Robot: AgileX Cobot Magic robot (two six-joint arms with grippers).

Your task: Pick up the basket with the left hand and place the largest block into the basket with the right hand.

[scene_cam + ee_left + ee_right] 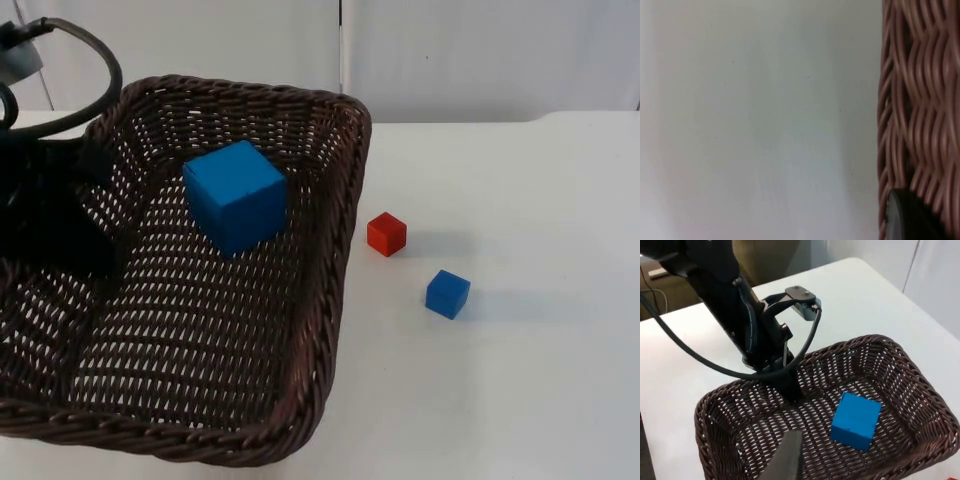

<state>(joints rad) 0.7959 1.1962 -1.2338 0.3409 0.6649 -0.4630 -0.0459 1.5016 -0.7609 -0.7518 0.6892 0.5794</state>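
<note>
Your left gripper (790,390) is clamped on the basket (335,250) rim. Large blue block (236,195) sits inside it. Can't tell whether your right gripper (785,462), above the basket, is open.

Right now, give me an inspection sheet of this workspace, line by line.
Surface: white table, bare around the blocks.
Job's things: big blue block lies inside the wicker basket.
Clutter: small red block and small blue block on the table beside the basket, apart.
Pincers: left pincer grips the basket's rim; right pincer hovers above the basket.
Cables: left out.
Surroundings: grey wall behind the table.
</note>
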